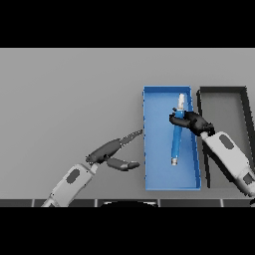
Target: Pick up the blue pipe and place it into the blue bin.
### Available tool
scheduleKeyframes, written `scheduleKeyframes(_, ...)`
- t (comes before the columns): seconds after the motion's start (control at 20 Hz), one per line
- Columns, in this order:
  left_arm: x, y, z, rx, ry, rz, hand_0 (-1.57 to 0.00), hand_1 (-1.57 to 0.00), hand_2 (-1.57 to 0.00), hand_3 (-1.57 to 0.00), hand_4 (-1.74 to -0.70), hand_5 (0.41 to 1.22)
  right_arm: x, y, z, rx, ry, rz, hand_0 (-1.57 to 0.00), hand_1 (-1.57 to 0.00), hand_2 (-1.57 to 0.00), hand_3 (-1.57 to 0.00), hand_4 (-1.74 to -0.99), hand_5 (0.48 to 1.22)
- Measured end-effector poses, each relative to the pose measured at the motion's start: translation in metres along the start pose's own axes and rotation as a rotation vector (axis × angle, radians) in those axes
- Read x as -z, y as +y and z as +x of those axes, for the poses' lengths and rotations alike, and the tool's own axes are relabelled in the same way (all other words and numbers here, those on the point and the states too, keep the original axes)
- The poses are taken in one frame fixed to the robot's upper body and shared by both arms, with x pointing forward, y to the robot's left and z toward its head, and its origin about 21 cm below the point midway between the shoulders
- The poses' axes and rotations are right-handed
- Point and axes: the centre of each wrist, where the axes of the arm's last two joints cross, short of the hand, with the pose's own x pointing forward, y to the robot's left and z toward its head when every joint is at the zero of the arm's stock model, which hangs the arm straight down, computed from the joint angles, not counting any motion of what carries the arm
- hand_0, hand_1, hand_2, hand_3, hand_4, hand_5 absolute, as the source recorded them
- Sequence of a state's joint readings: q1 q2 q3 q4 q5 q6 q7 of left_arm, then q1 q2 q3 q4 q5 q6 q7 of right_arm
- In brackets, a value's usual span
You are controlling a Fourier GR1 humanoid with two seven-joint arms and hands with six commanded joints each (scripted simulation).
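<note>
The blue pipe (177, 140), with a pale upper end and a grey cap at its lower end, lies lengthwise over the floor of the blue bin (154, 149). My right hand (189, 121) reaches in over the bin's right wall, and its fingers are curled round the pipe's upper part. Whether the pipe rests on the bin floor or hangs just above it I cannot tell. Left of the bin, my left hand (112, 152) hovers over the table with straight fingers and the thumb spread, holding nothing.
A dark grey bin (244, 99) stands directly right of the blue bin, and my right forearm (226, 149) crosses its left wall. Grey table (69, 89) stretches out to the left and behind.
</note>
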State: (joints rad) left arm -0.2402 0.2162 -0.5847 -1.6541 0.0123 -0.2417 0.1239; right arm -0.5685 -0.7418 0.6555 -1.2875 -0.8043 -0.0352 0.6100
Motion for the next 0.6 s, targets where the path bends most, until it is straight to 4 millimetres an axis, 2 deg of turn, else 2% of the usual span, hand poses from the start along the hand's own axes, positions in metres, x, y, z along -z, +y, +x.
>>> scheduleKeyframes(0.25, -0.003, 0.004, -0.003, 0.008, 0.025, 0.011, 0.0, 0.0, 0.0, 0.0, -0.83, 0.472, 0.001, 0.001, -0.003, 0.001, 0.006, -0.03, -0.04, -0.03, -0.03, -0.02, -1.182, 0.795)
scheduleKeyframes(0.5, -0.001, -0.001, -0.006, 0.01, 0.032, 0.012, 0.0, 0.0, 0.0, 0.0, -0.83, 0.472, 0.001, 0.003, -0.005, -0.03, -0.01, -0.026, -0.02, -0.01, -0.01, -0.01, -1.186, 0.766)
scheduleKeyframes(0.6, 0.007, 0.004, -0.005, 0.021, 0.045, 0.016, 0.0, 0.0, 0.0, 0.0, -0.83, 0.474, 0.004, 0.005, 0.001, -0.017, -0.02, -0.023, -0.02, -0.01, -0.01, -0.01, -1.186, 0.769)
